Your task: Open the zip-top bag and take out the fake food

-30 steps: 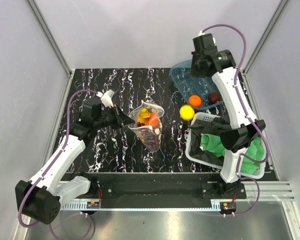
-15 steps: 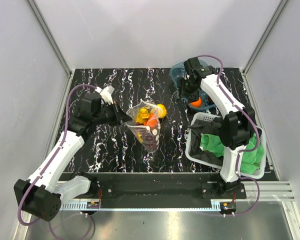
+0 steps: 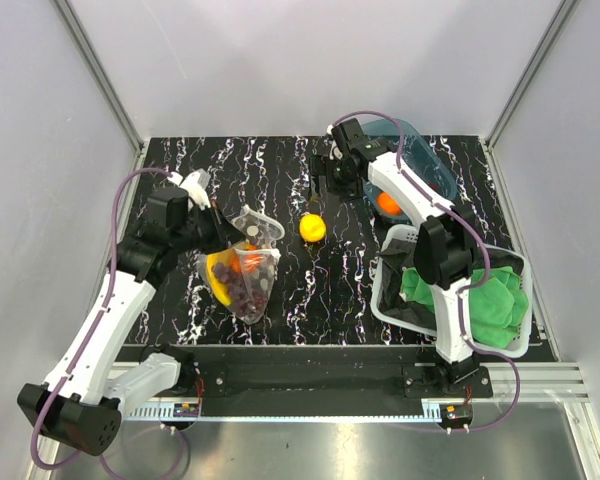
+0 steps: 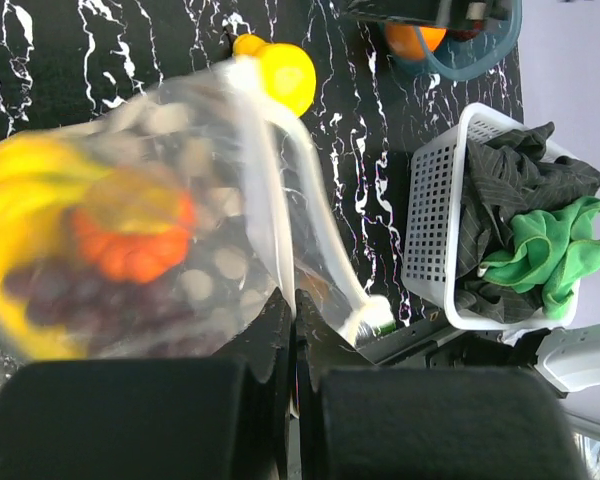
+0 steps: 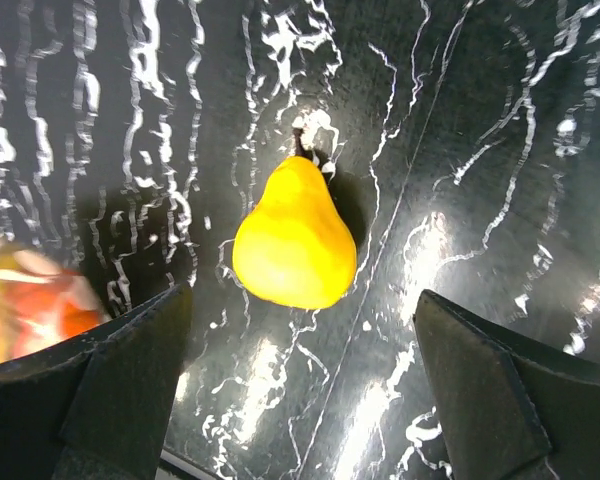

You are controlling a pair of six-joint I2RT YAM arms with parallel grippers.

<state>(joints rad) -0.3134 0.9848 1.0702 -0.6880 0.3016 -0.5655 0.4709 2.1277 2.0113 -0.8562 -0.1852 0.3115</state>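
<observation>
My left gripper [image 3: 223, 232] is shut on the rim of the zip-top bag [image 3: 248, 268], a clear dotted pouch hanging from it left of centre. The wrist view shows its jaws [image 4: 295, 300] pinching the bag [image 4: 160, 200] edge. Inside lies fake food: a yellow banana [image 3: 220, 275], an orange fruit [image 3: 248, 262] and dark grapes [image 3: 245, 292]. A yellow pear [image 3: 312, 228] lies loose on the black table. My right gripper [image 3: 318, 188] hovers over that pear [image 5: 295, 238], open wide [image 5: 305, 330] with nothing between its fingers.
A translucent blue tub [image 3: 420, 150] at the back right holds an orange fruit [image 3: 387, 202]. A white basket [image 3: 395, 290] at the right front holds a green cloth [image 3: 480, 300] and dark cloth. Grey walls close in the table.
The left gripper has dragged the bag left and nearer. The right arm has swung left from the tub and opened wide. The pear now lies mid-table, away from the tub.
</observation>
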